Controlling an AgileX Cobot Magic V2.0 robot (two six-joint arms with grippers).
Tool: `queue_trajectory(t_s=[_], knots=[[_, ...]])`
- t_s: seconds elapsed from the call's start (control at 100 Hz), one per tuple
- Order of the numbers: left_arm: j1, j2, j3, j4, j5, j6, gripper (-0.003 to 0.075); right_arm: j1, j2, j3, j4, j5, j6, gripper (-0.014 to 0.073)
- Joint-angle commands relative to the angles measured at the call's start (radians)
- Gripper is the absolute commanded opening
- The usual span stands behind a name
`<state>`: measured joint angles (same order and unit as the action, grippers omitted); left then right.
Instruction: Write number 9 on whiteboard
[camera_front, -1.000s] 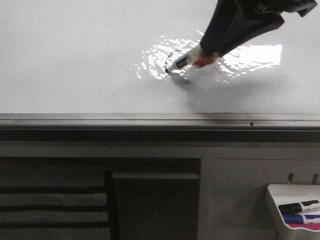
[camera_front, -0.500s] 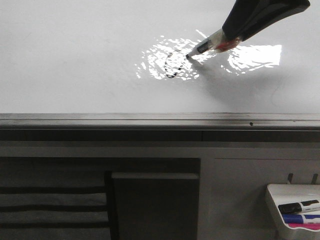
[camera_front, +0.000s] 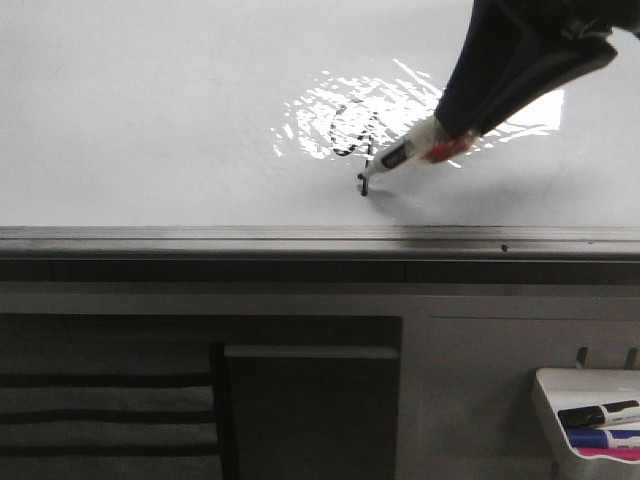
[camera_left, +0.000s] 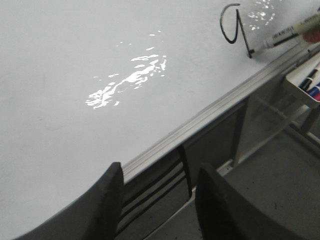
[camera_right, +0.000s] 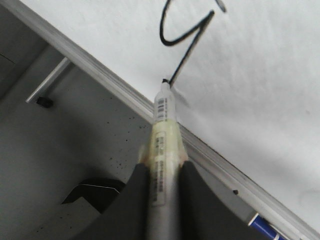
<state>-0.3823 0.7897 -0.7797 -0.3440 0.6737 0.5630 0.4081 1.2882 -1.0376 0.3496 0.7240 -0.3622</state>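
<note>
Item: 9 (camera_left: 234, 26) on board (camera_front: 150, 120), tail stroke at its end.

Your right gripper (camera_right: 161, 172) clamps the marker (camera_front: 405, 153), tip at the tail's foot, just above the rail (camera_front: 250, 238). Loop and tail both drawn, within the glare (camera_front: 330, 115). Left gripper (camera_left: 157, 200) idle, jaws wide, holding nothing. Next, by my judgement: lift the tip straight off, no smear.

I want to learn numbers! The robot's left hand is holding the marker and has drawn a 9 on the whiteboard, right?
Almost. It is the right hand that grips the marker, as the right wrist view shows. The left hand is open, holding nothing. The rest is right: a 9 is drawn on the whiteboard, the marker tip at the end of its tail.
</note>
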Motion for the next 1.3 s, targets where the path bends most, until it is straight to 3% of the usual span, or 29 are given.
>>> queue_trajectory(t_s=[0.0,0.17,0.27,0.58,1.0,1.29], knots=[[-0.006,0.067,-0.087,-0.108,0.015,0.113,0.0315,0.023,-0.067,-0.065,0.007,0.015,-0.046,-0.0054],[-0.091,0.221,-0.191,-0.194,0.131,0.319,0.0315,0.087,-0.114,-0.128,0.007,0.257,-0.333,-0.0054],[-0.174,0.312,-0.242,-0.194,0.134,0.373,0.0316,0.116,-0.133,-0.133,0.007,0.280,-0.409,-0.0054],[-0.386,0.569,-0.392,-0.194,0.073,0.417,0.0316,0.122,-0.135,-0.133,0.007,0.276,-0.413,-0.0054],[-0.459,0.656,-0.447,-0.192,-0.002,0.426,0.0310,0.122,-0.135,-0.133,0.007,0.276,-0.413,-0.0054],[-0.459,0.656,-0.447,-0.192,-0.002,0.426,0.0157,0.122,-0.133,-0.133,0.007,0.276,-0.413,-0.0054]])
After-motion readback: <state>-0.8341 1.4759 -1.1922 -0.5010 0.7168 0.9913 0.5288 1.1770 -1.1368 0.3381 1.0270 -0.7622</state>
